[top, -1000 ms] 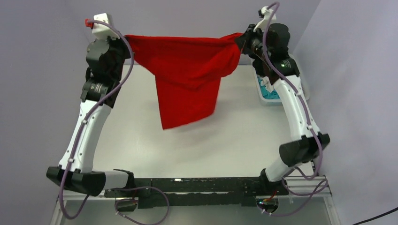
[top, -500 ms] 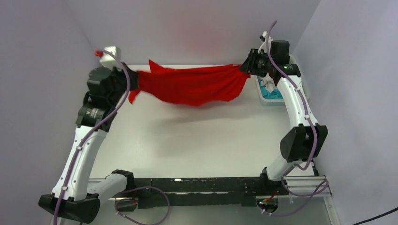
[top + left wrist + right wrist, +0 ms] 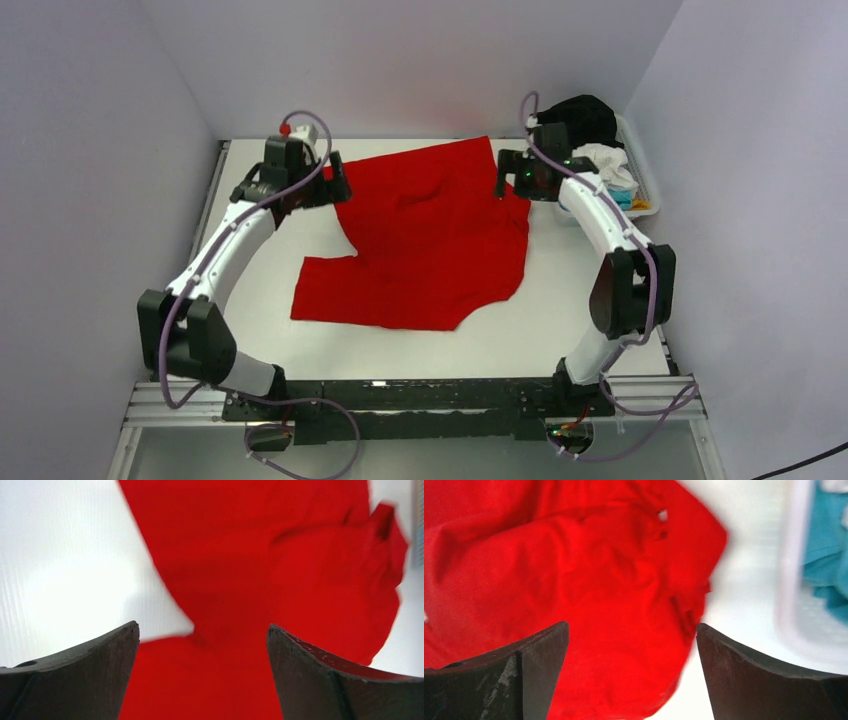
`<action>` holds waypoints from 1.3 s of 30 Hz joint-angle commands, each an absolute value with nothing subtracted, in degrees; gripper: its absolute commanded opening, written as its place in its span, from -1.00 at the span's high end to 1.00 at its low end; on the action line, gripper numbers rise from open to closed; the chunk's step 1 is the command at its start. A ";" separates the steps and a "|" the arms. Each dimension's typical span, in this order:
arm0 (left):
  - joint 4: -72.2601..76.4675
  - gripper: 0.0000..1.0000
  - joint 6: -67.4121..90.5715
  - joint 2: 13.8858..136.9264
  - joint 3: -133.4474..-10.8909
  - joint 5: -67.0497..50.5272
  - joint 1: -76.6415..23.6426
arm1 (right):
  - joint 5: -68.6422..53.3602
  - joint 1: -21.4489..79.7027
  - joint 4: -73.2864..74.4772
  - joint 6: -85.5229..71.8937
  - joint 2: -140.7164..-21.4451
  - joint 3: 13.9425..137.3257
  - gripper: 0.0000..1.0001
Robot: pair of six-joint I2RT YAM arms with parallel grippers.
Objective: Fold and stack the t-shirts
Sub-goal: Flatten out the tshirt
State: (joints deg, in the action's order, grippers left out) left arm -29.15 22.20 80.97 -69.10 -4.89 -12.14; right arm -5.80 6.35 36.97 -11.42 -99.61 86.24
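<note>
A bright red t-shirt (image 3: 430,250) lies spread on the white table (image 3: 560,320), a little rumpled, with one sleeve reaching toward the left. My left gripper (image 3: 335,185) hovers open over its far left corner, and my right gripper (image 3: 505,178) hovers open over its far right corner. From the left wrist, the wide-apart left gripper (image 3: 202,626) has red t-shirt (image 3: 280,570) cloth and white table below it. The right gripper (image 3: 632,626) stands equally wide above the red t-shirt (image 3: 574,570), its edge bunched. Neither gripper holds anything. More t-shirts, black (image 3: 585,110), white (image 3: 605,160) and turquoise (image 3: 620,197), fill a basket.
The white slatted basket (image 3: 640,175) stands at the far right corner, right beside my right arm; its wall (image 3: 791,580) and the turquoise cloth (image 3: 824,560) show in the right wrist view. Grey walls enclose the table on three sides.
Both arms swung down and forward from holding the red t-shirt stretched in the air. Both grippers opened and let go, and the shirt dropped flat onto the table.
</note>
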 commanded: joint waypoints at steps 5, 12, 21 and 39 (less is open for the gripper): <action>-19.05 -0.99 18.57 107.35 -94.67 -14.27 -12.19 | 0.88 20.85 23.62 -26.31 -89.56 63.87 -1.00; -17.23 -0.99 19.19 124.44 -108.58 -20.81 -12.24 | -4.12 23.12 18.56 -30.13 -92.89 53.58 -1.00; -13.71 -0.99 24.85 128.60 -99.84 -26.98 -12.22 | 6.76 20.76 21.17 -30.30 -105.15 61.17 -1.00; 8.63 -0.99 42.11 113.59 -57.95 -37.58 -34.81 | 0.36 13.81 33.22 -19.81 -144.50 121.77 -1.00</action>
State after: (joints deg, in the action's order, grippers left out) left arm 6.81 33.98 111.22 -62.70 -31.90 -27.57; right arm 2.31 13.54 28.42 -24.25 -135.15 110.34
